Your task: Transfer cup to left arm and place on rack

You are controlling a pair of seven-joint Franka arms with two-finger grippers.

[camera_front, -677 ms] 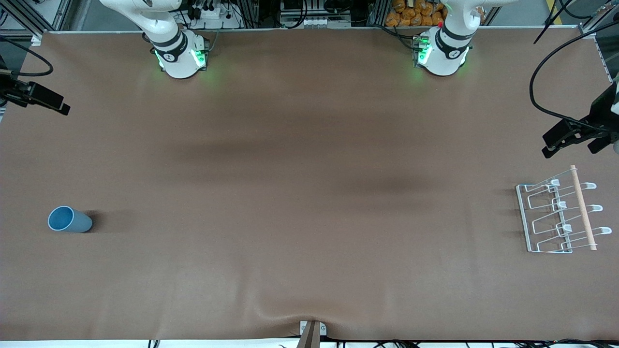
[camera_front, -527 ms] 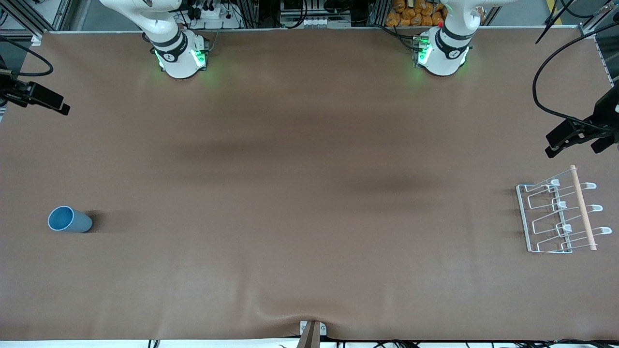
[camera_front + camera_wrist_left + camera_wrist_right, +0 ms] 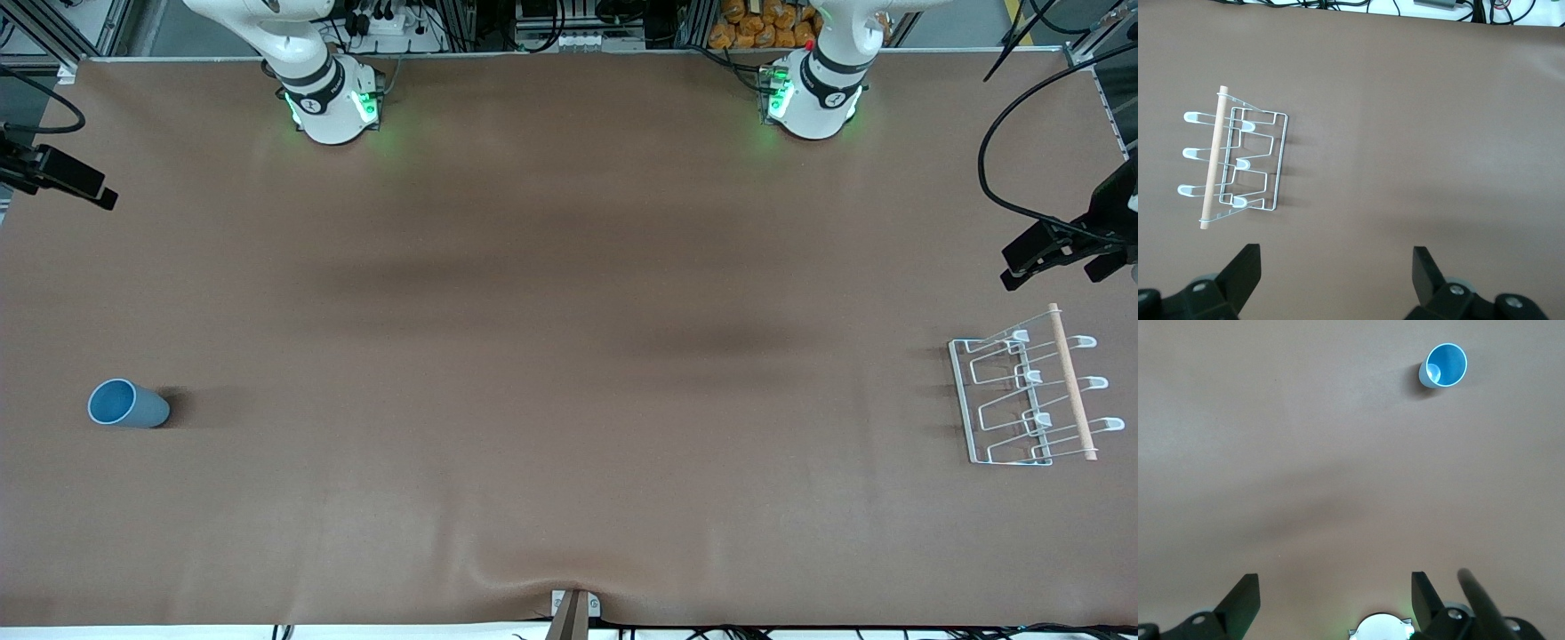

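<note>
The light-blue cup (image 3: 127, 404) stands on the brown table near the right arm's end; it also shows in the right wrist view (image 3: 1445, 365), mouth up and empty. The white wire rack (image 3: 1022, 400) with its wooden rod lies near the left arm's end and shows in the left wrist view (image 3: 1238, 163). My right gripper (image 3: 84, 185) hangs open and empty high over the table's edge at its own end, well apart from the cup (image 3: 1335, 583). My left gripper (image 3: 1062, 260) hangs open and empty over the table beside the rack (image 3: 1335, 257).
The two arm bases (image 3: 333, 102) (image 3: 809, 98) glow green along the table's back edge. A black cable (image 3: 1000, 178) loops to the left gripper. A small bracket (image 3: 573, 609) sits at the table's front edge. The brown cloth between cup and rack is bare.
Both grippers have shifted only slightly near the table's ends. The cup and the rack have not moved.
</note>
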